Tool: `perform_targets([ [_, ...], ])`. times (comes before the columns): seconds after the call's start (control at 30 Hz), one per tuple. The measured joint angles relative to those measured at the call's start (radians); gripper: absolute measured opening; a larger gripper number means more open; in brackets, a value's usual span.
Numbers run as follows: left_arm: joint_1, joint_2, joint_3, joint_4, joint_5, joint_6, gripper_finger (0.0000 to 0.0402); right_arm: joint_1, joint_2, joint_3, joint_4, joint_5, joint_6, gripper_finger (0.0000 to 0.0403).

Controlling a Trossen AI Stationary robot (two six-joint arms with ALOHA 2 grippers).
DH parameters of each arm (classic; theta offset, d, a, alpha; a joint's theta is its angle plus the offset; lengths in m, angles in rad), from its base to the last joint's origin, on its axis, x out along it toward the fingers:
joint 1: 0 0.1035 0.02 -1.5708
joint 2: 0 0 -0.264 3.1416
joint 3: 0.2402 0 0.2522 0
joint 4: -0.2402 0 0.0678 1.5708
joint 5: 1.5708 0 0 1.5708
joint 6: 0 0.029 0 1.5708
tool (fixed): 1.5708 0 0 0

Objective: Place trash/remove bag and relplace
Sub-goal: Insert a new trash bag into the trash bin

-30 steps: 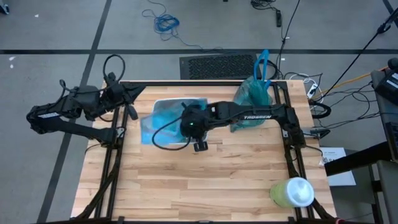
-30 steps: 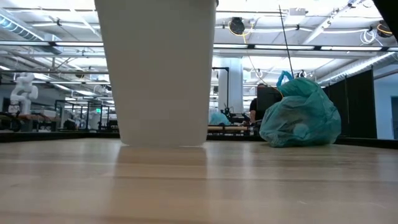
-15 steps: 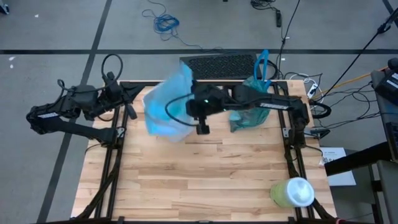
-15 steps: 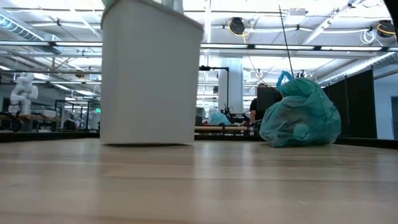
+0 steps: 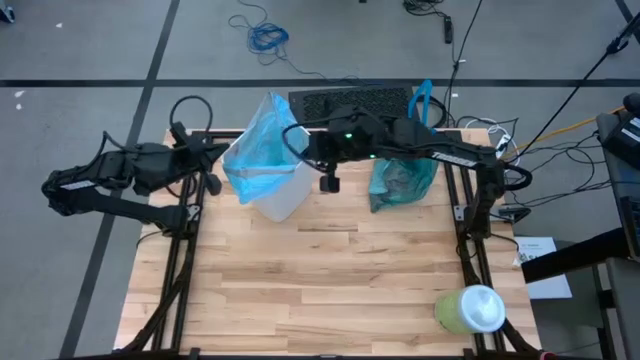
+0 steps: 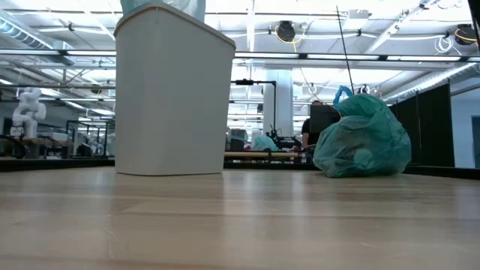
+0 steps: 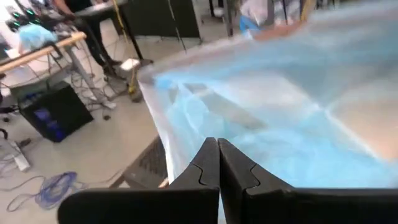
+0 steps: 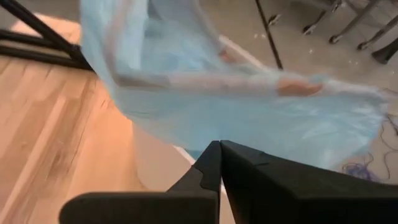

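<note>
Two claws, both with fingers pressed together. Right claw (image 5: 326, 183): reaches across the far part of the table (image 5: 330, 290) and appears to pinch the pale sky-blue replacement bag (image 5: 262, 150) at its rim, though the nip itself is hidden. Left claw (image 5: 213, 183): sits beside the bag at 9 o'clock of it, empty as far as can be told.

White bin (image 5: 282, 197): upright near the table's 11 o'clock, blue bag draped loosely over its mouth.

Filled teal bag (image 5: 404, 165), blue loop handles up: set aside near 1 o'clock, already removed.

Step judged: fitting the replacement. Next move calls for spreading the rim and seating it round the bin's lip.
</note>
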Motion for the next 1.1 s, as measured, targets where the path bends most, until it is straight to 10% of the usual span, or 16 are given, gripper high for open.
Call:
perform_targets([
  [0.37,-0.043,-0.093,0.001,0.047,0.213,0.015,0.0000,0.035,-0.079,0.001,0.000,-0.097,-0.024,0.0012],
  [0.63,-0.043,-0.052,0.000,0.039,0.326,0.071,0.0029,0.011,-0.053,0.000,0.091,-0.191,-0.022,0.0136],
  [1.1,-0.007,-0.026,0.000,0.052,0.182,0.064,0.0129,-0.240,0.049,0.000,0.335,-0.299,0.529,0.0232],
])
